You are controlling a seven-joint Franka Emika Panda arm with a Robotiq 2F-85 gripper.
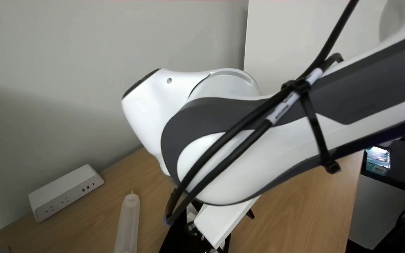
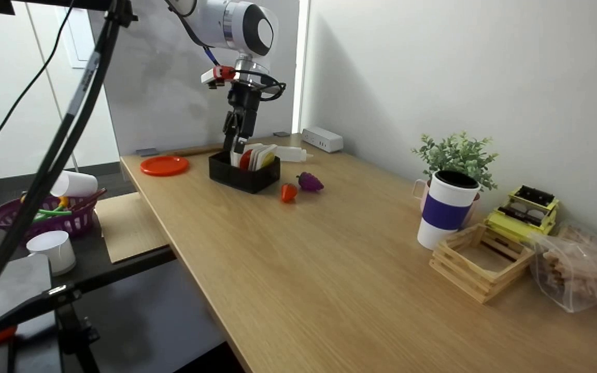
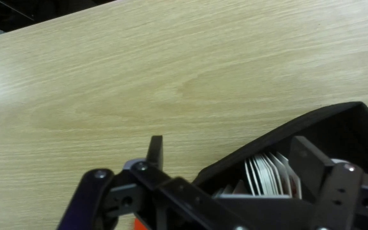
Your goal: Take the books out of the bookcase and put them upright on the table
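The books [image 3: 272, 175] lean in the box [image 2: 236, 175], just beside the hand [image 3: 228, 143], which is spread wide and holds nothing. A cable label [image 1: 284, 108] is too small to read.

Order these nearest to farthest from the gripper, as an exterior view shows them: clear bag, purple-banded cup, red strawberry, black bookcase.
1. Black bookcase: right at the gripper.
2. Red strawberry: a little way off, on the table.
3. Purple-banded cup: much farther along, by the plant.
4. Clear bag: farthest, past the wooden crate.
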